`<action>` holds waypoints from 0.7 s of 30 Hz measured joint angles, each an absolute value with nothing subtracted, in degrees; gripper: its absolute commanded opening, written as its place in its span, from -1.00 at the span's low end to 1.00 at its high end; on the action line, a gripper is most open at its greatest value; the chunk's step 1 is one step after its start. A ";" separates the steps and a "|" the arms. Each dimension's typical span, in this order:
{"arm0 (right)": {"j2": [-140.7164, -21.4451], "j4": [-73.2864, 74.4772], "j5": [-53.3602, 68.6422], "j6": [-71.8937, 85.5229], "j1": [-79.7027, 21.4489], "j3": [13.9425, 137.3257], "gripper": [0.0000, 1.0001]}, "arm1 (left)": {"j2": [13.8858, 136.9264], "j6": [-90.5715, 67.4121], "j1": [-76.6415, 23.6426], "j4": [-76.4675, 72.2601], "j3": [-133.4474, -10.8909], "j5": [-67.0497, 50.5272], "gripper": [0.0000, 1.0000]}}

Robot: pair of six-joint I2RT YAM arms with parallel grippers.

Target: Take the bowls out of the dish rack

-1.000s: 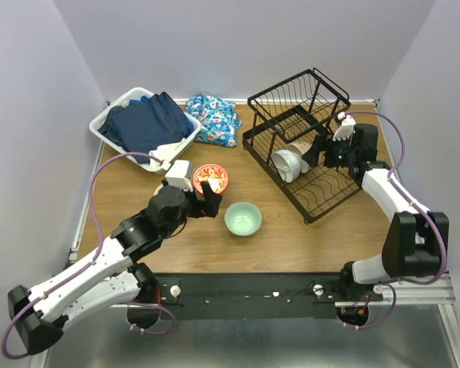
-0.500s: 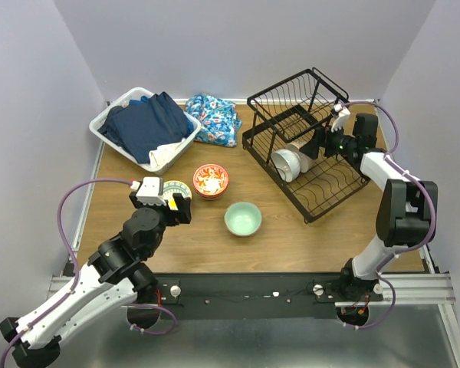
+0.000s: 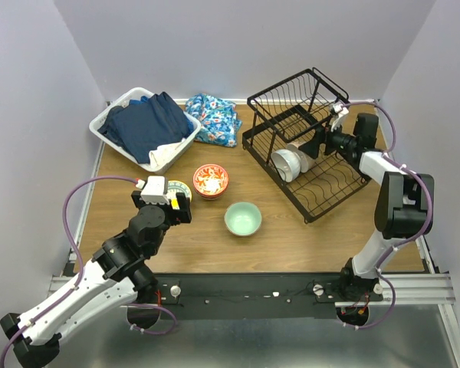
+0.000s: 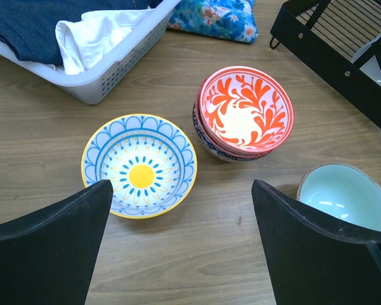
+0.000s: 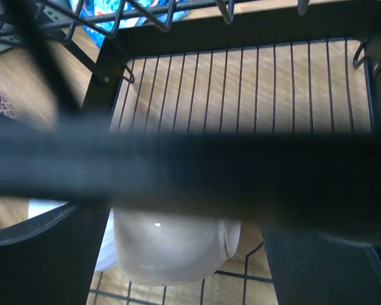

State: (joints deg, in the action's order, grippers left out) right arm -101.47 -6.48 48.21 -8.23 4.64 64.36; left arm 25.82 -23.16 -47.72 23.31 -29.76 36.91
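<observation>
Clearly both pincers stand wide apart and hold nothing. The left pincer (image 4: 181, 187) hangs over the bench (image 3: 291, 245) toward its left edge, and its wrist view shows a yellow-rimmed ceramic bowl with a blue petal pattern (image 4: 140, 166) sitting upright just ahead of its left finger. Beside that bowl, a red-orange floral bowl (image 4: 244, 111) is nested in a blue-and-white patterned bowl (image 4: 206, 136). A mint green bowl (image 3: 243, 218) stands alone near the bench's middle, apart from the stack. The large black wire dish rack (image 3: 330, 184) occupies the far right corner. A white bowl (image 3: 286, 165) and a tan bowl (image 3: 303, 149) lean on edge in its lower tier. The right pincer (image 3: 322, 142) reaches into the rack from the right edge side; in its wrist view the tan bowl lies between the spread fingers, though contact cannot be told. A white plastic laundry basket (image 3: 107, 123) of dark clothes fills the far left corner, with a blue floral cloth (image 3: 215, 119) just beside it.
</observation>
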 measured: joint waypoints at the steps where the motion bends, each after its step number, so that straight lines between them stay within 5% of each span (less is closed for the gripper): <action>1: -101.47 -7.86 48.62 -8.19 4.78 63.64 1.00 | 25.85 -23.14 -47.72 23.31 -29.76 36.93 0.98; 21: -96.75 -22.28 50.72 -0.51 5.91 49.39 1.00 | 27.11 -22.52 -47.72 23.24 -29.76 36.97 0.98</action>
